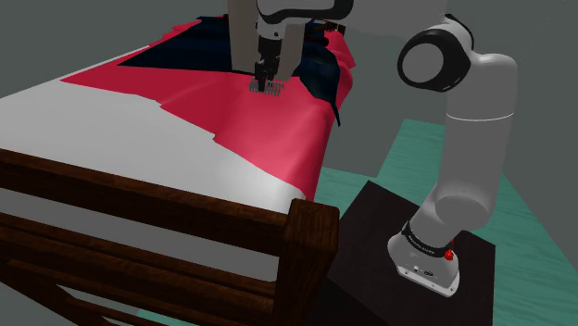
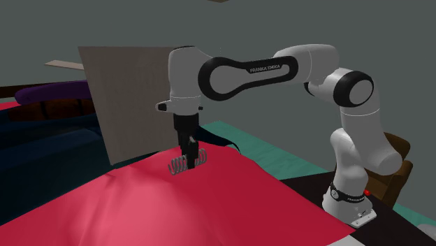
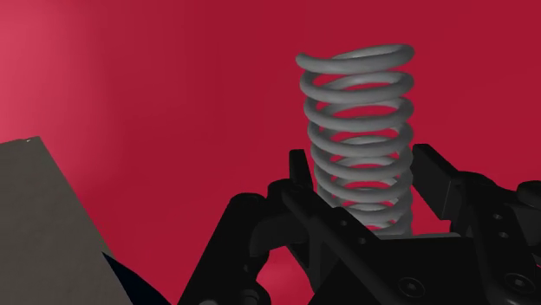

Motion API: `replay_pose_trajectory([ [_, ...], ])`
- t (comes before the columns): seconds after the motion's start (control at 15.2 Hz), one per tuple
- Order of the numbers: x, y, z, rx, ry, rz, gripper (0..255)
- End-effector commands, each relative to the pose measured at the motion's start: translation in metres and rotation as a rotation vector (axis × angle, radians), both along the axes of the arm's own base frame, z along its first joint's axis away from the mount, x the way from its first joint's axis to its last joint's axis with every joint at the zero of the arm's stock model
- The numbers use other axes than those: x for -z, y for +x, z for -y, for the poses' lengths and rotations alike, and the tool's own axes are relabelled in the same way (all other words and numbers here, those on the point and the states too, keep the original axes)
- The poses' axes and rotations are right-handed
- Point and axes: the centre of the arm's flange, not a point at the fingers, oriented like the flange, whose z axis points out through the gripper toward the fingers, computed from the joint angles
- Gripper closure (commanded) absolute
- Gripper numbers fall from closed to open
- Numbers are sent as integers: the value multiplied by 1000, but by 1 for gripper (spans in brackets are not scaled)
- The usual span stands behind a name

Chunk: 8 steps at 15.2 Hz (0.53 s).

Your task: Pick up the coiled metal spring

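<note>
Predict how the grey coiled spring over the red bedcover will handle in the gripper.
The coiled spring has open, spaced turns, so it probably weighs little and may flex under a squeeze. The gripper clasps it around its middle, so the free length could wobble. Being round, it would likely roll on the red bedcover if released.

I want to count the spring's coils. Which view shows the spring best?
The wrist view: the grey spring shows large against the red blanket, each coil distinct, its middle clasped between the black fingers. The shoulder view and second exterior view show the spring small under the gripper, coils hard to separate.
</note>
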Motion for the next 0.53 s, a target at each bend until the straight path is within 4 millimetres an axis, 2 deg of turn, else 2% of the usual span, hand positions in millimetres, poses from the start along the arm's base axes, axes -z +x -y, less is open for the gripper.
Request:
replay_pose_trajectory([
  [0.0,-9,1,-1,0,0,0,255],
  [0.46,-46,1,-1,0,0,0,255],
])
